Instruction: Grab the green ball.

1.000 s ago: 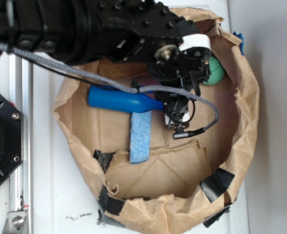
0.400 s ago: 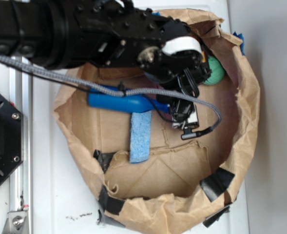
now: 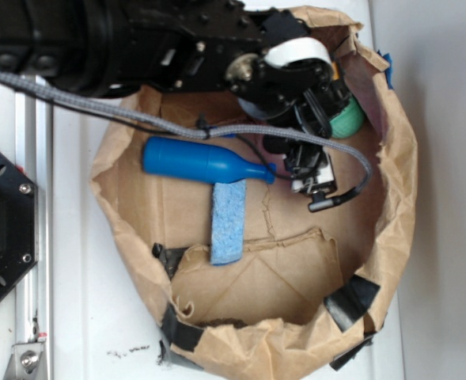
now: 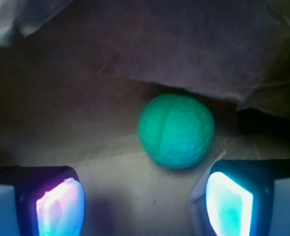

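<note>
The green ball (image 4: pixel 176 131) is mint-green with a curved seam and lies on brown paper against the bag's wall. In the exterior view the ball (image 3: pixel 350 120) shows at the bag's upper right, partly hidden by the arm. My gripper (image 4: pixel 145 204) is open and empty. Its two fingers (image 4: pixel 58 206) stand wide apart at the bottom of the wrist view. The ball lies just beyond the fingertips, a little right of the middle, not between them. In the exterior view the gripper (image 3: pixel 327 107) is right beside the ball, to its left.
A blue bottle (image 3: pixel 201 161) lies on its side and a blue sponge (image 3: pixel 229 222) lies below its neck. All sit inside a rolled-down brown paper bag (image 3: pixel 399 198) with black tape patches (image 3: pixel 351 299). A metal rail (image 3: pixel 35 237) runs along the left.
The arm has moved up and right toward the ball. The bottle's neck, covered before, now shows. The ball, bottle and sponge have not moved.
</note>
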Controlling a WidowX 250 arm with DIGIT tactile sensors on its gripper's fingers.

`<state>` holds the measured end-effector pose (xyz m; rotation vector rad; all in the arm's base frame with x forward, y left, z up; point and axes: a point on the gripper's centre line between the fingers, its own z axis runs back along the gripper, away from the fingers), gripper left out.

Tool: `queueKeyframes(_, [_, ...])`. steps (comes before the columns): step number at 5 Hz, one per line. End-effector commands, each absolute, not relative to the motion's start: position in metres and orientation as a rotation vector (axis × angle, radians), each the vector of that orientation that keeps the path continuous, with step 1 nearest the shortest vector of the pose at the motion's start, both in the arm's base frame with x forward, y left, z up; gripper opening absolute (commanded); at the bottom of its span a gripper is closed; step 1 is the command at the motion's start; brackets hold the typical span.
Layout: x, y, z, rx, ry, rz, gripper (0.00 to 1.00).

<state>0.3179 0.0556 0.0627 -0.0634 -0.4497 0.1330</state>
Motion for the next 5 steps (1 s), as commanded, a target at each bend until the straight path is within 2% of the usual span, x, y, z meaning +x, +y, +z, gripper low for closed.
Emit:
queueKeyframes(1, [0.334,0.065,0.073,-0.038,-0.485,0.162,1.0])
queueKeyframes(4, [0.348,0.059,0.056,0.034,-0.476,0.137,1.0])
queueKeyframes(5, [0.358,0.062,0.057,-0.002,-0.465,0.157,1.0])
